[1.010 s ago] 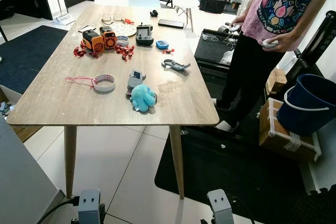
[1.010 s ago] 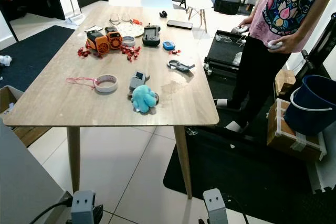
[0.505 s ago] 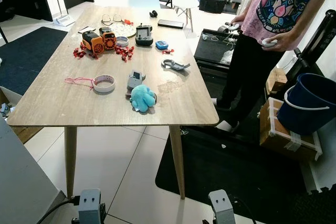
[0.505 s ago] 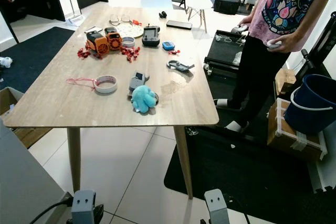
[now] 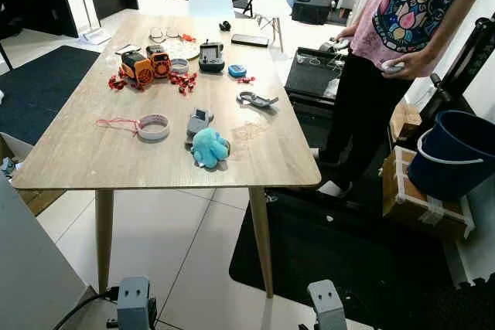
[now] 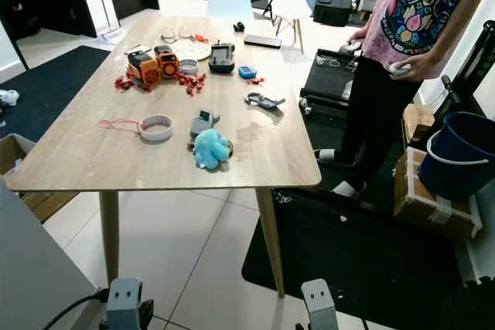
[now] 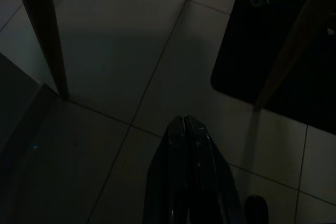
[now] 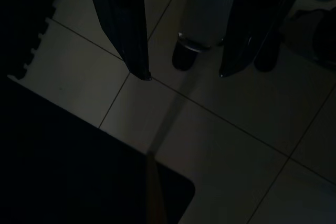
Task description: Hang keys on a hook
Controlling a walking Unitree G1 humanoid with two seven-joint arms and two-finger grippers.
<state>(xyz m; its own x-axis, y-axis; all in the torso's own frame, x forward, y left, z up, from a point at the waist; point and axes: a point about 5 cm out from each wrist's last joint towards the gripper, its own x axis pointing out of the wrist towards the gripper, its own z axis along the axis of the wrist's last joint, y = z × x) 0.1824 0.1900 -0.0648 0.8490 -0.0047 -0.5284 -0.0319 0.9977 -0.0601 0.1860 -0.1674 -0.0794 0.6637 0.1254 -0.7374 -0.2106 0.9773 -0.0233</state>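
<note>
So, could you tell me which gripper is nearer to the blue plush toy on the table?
Left, narrowly. The blue plush toy lies nearer the left arm's side. The left gripper hangs shut by a table leg; the right gripper hangs open over the tiles.

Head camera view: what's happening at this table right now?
Nothing is being handled yet. The robot faces a wooden table scattered with small items: a blue plush toy, a tape roll, an orange toy car. Both arms hang low above the tiled floor; the left pincer is shut, the right pincer open and empty. A person stands beside the table holding controllers. A grey hook-shaped clip lies on the table.
</note>
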